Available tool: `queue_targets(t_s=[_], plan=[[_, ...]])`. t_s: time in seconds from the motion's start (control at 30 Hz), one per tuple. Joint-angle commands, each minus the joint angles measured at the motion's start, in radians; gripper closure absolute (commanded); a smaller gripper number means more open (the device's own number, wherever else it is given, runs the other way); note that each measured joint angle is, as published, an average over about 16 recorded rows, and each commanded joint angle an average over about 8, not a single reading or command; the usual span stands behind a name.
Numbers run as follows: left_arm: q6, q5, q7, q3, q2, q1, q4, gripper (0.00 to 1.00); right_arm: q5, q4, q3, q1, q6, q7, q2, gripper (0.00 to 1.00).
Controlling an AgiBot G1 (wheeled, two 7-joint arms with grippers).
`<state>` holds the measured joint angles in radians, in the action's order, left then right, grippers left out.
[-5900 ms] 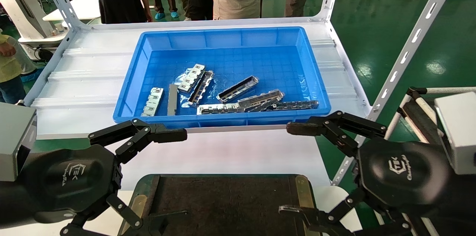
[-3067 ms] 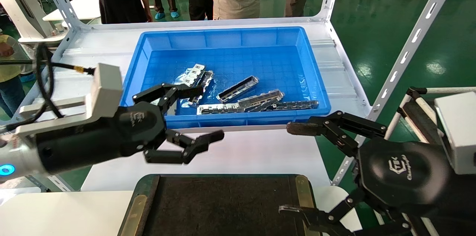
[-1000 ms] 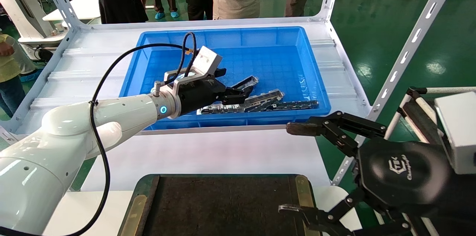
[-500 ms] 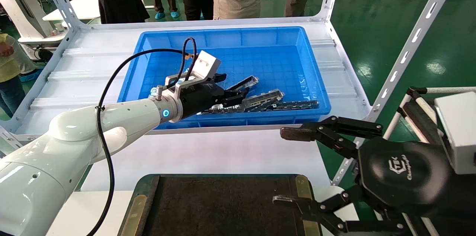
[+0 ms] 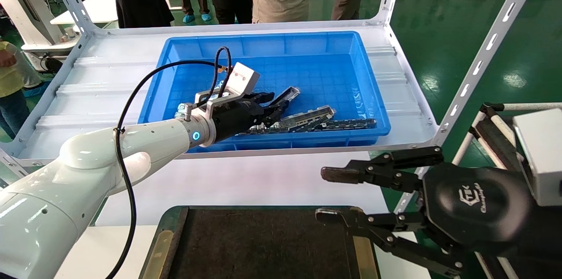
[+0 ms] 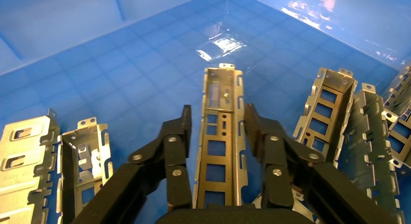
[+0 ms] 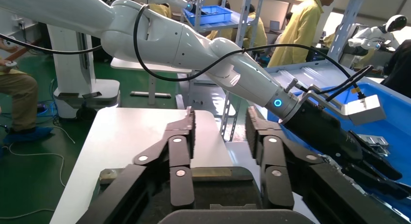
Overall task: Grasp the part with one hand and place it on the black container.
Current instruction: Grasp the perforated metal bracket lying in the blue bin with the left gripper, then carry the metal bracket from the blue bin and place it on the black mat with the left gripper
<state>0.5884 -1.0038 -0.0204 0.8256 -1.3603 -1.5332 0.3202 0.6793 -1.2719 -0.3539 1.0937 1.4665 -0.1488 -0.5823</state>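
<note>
The left pincer (image 6: 215, 136) reaches into the blue bin (image 5: 268, 46) with its fingers (image 6: 177, 141) still closing around the part (image 6: 220, 132), a slim slotted silver rail whose far end tilts up off the bin floor. Other metal pieces (image 6: 329, 112) lie just beside it on the bin floor. The right pincer (image 5: 327, 195) hangs half open over the near right edge of the black container (image 5: 263, 244), well apart from the bin.
</note>
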Motion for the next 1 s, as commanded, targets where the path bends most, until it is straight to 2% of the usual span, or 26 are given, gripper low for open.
queue_targets(t_s=[0.03,0.57,1.0], plan=[[-0.001,0.011,0.002,0.008,0.000,0.000,-0.002,1.00,0.000,0.000,0.000,0.000,0.000,0.000,0.000,1.00],[0.008,0.105,0.035,0.035,0.004,-0.008,-0.015,1.00,0.000,0.000,0.000,0.000,0.000,0.000,0.000,1.00],[0.108,0.203,0.092,0.014,0.013,-0.049,-0.031,1.00,0.000,0.000,0.000,0.000,0.000,0.000,0.000,1.00]])
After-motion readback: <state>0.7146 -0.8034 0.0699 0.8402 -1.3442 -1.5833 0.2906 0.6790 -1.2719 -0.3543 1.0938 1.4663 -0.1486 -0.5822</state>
